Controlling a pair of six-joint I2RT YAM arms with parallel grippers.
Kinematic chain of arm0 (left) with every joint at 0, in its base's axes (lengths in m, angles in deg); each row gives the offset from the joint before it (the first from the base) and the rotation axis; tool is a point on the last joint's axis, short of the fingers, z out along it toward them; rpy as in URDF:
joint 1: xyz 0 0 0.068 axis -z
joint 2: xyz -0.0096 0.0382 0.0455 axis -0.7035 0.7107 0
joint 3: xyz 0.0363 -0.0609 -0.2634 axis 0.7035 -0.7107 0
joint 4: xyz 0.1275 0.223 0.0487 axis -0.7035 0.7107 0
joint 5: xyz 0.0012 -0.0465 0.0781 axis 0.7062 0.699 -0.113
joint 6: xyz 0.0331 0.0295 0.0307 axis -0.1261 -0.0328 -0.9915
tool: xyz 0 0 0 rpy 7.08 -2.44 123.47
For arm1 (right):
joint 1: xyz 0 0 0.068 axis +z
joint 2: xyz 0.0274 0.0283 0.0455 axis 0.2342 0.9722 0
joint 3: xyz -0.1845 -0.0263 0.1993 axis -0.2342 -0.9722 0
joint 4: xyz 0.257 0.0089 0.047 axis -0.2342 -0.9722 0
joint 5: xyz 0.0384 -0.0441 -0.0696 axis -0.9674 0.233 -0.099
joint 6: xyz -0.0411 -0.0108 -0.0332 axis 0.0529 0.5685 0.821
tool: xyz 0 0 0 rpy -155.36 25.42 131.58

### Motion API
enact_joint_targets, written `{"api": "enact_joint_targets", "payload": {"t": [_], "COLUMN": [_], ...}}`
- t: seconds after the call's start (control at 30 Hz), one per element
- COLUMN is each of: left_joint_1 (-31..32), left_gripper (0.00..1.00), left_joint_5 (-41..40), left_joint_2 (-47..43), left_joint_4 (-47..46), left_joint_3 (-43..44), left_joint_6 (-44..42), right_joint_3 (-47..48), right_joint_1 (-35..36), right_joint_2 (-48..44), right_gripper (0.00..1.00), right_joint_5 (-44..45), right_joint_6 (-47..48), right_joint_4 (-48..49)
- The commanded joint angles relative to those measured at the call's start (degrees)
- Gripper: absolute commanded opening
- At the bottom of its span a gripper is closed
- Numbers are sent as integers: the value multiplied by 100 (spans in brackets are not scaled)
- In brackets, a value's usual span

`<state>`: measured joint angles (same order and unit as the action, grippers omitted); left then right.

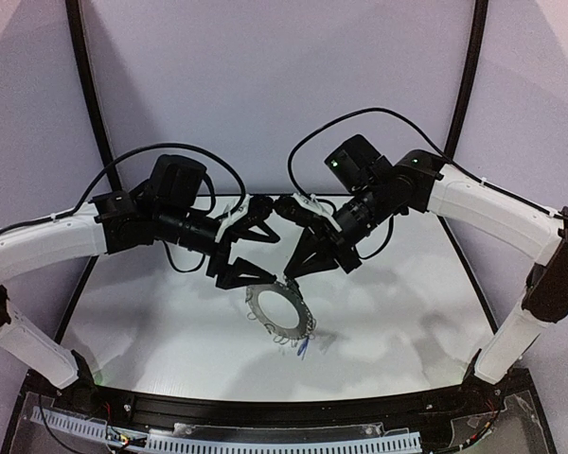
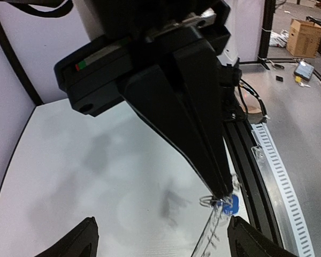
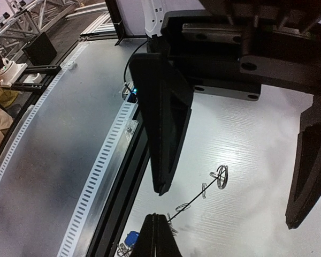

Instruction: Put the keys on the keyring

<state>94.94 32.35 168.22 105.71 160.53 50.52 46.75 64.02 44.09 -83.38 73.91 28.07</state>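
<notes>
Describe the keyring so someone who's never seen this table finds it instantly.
Start at the middle of the white table. The keyring is the flat grey disc with one big central hole lying there. Thin wire loops line its rim, and it dwarfs the blue-headed key at its near-right edge.

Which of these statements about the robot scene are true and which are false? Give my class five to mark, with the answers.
1. The left claw has its jaws wide apart. True.
2. The right claw is open. False: its jaws are shut together.
3. The keyring carries thin wire loops around its rim. True.
4. The key head next to the keyring is red. False: it is blue.
5. The keyring sits in the far left corner of the table. False: it is near the middle, close to both claws.
</notes>
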Motion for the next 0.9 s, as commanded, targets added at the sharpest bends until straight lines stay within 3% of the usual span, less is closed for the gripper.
{"api": "enact_joint_targets", "payload": {"t": [0.0,0.4,0.87], "left_joint_1": [83,83,83], "left_gripper": [84,83,73], "left_joint_5": [503,858,1076], "left_joint_2": [139,156,205], "left_joint_4": [730,-206,-374], "left_joint_3": [72,-299,-279], "left_joint_6": [-447,77,153], "right_joint_3": [169,-82,174], "right_joint_1": [103,127,234], "right_joint_2": [-62,-328,-142], "right_gripper": [0,0,0], "right_joint_5": [-177,-469,-685], "right_joint_6": [112,141,205], "right_joint_4": [31,358,200]}}
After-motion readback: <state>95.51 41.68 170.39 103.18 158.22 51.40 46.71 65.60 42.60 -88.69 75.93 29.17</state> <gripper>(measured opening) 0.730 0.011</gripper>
